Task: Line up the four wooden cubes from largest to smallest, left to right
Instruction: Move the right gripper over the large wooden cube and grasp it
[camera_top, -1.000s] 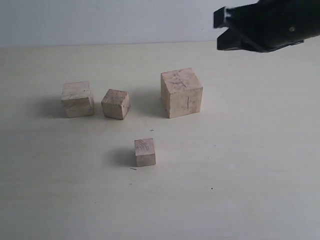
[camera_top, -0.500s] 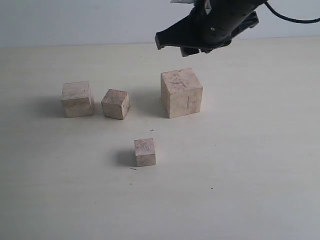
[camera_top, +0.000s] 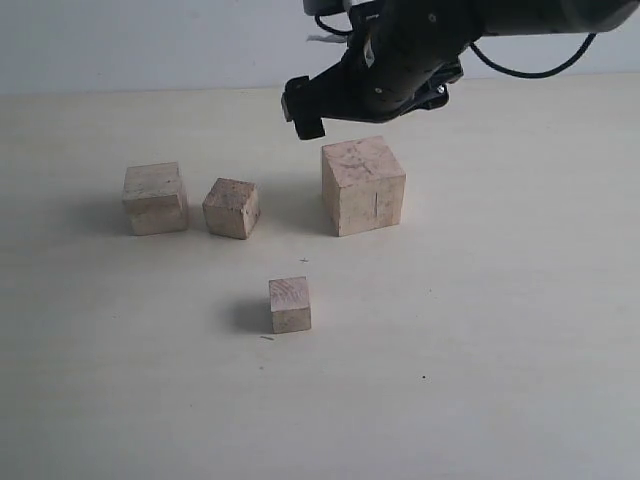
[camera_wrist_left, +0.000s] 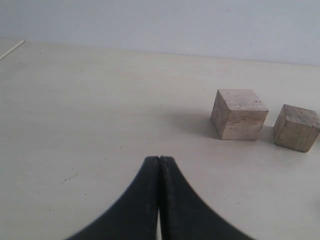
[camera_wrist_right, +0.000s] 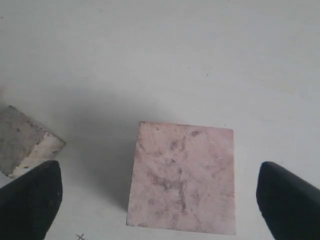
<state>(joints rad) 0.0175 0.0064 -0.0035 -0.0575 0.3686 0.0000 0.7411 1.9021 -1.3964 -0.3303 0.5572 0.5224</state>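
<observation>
Four pale wooden cubes rest on the table. The largest cube (camera_top: 364, 185) stands right of centre, the second-largest (camera_top: 155, 198) at far left, the third (camera_top: 231, 208) just beside it, and the smallest (camera_top: 290, 305) alone nearer the front. My right gripper (camera_top: 372, 100) hovers open above the largest cube (camera_wrist_right: 182, 177), one black finger (camera_wrist_right: 31, 197) on each side of it, not touching. A corner of the third cube (camera_wrist_right: 22, 140) also shows there. My left gripper (camera_wrist_left: 159, 160) is shut on nothing, well above bare table, short of the second-largest (camera_wrist_left: 239, 114) and third (camera_wrist_left: 296, 127) cubes.
The cream table (camera_top: 500, 330) runs back to a pale wall (camera_top: 150, 40). A small pen cross (camera_top: 304, 261) is marked between the largest and smallest cubes. The right arm and its cable (camera_top: 530, 70) hang over the back of the table.
My right gripper has swung in from the upper right, leftward and down, to stand over the largest cube. None of the cubes moved.
</observation>
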